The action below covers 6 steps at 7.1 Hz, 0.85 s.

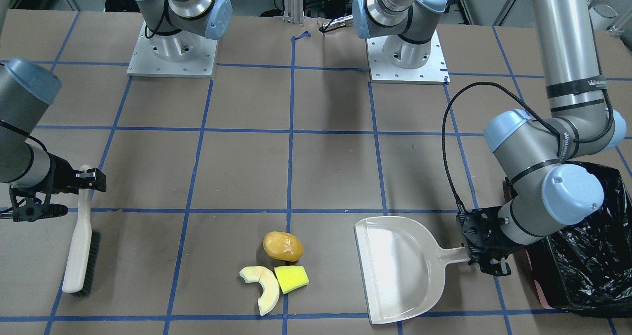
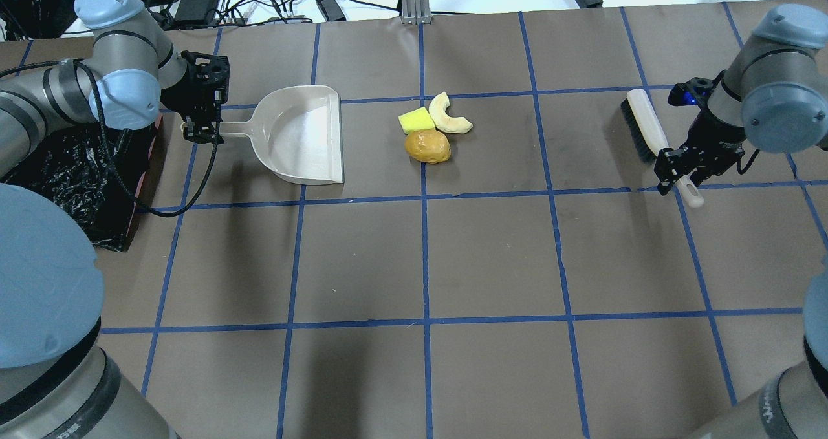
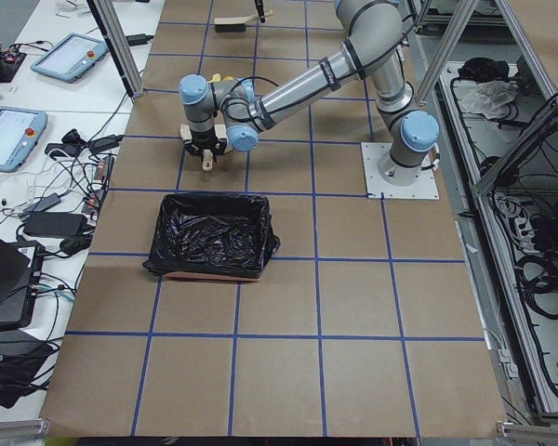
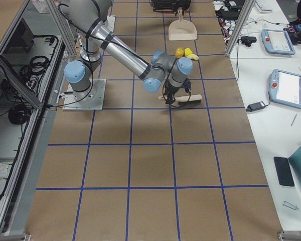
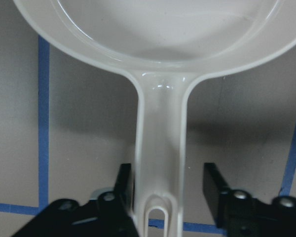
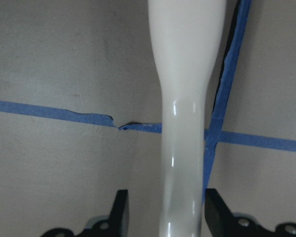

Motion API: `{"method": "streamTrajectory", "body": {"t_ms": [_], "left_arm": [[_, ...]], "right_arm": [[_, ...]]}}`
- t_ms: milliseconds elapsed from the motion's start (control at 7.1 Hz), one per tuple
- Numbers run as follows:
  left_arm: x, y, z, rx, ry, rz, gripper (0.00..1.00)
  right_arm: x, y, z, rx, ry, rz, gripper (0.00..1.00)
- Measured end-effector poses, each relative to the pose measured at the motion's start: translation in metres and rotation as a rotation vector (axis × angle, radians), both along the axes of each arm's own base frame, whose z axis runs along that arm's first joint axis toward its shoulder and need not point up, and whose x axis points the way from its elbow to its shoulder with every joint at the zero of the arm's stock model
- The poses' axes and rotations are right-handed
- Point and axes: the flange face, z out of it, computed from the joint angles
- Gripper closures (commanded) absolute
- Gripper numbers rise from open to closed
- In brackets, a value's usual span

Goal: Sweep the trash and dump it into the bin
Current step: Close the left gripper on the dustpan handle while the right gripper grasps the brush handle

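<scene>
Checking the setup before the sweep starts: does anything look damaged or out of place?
Only a small flaw: the blue tape line is torn, with a gap just beside the brush handle. The trash sits in one cluster and the dustpan lies flat; nothing has spilled.

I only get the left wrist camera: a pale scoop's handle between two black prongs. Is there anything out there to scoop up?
Observer: Yes. Three pieces lie together off the dustpan's open edge: a potato, a yellow wedge and a rind slice.
Visitor: What pushes them in?
Observer: A brush lies on their far side, its handle inside the open right gripper.
Visitor: And where does it all end up?
Observer: A black-lined bin stands just past the dustpan's handle end.
</scene>
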Motion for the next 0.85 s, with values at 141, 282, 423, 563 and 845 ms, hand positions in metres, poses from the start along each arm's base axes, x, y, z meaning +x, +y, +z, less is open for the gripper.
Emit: {"method": "streamTrajectory", "body": {"t_ms": [141, 282, 423, 563, 845], "left_arm": [[-0.0001, -0.0002, 0.0000, -0.001, 0.000, -0.001, 0.94], [-0.0001, -0.0007, 0.0005, -0.002, 0.000, -0.002, 0.95], [-0.0003, -0.0012, 0.0010, -0.004, -0.001, -0.002, 0.96], [-0.0010, -0.0015, 0.0014, -0.005, -0.001, -0.003, 0.96], [-0.0018, -0.0016, 0.0017, -0.004, -0.001, -0.006, 0.96]], "right_arm": [[0.0000, -0.0001, -0.0027, 0.006, -0.002, -0.002, 1.00], [0.0002, 0.0003, -0.0042, 0.013, -0.005, -0.002, 1.00], [0.0003, 0.0008, -0.0039, 0.018, -0.006, -0.002, 1.00], [0.0003, 0.0008, -0.0030, 0.020, -0.007, -0.002, 1.00], [0.0002, 0.0004, -0.0008, 0.016, -0.006, -0.003, 1.00]]}}
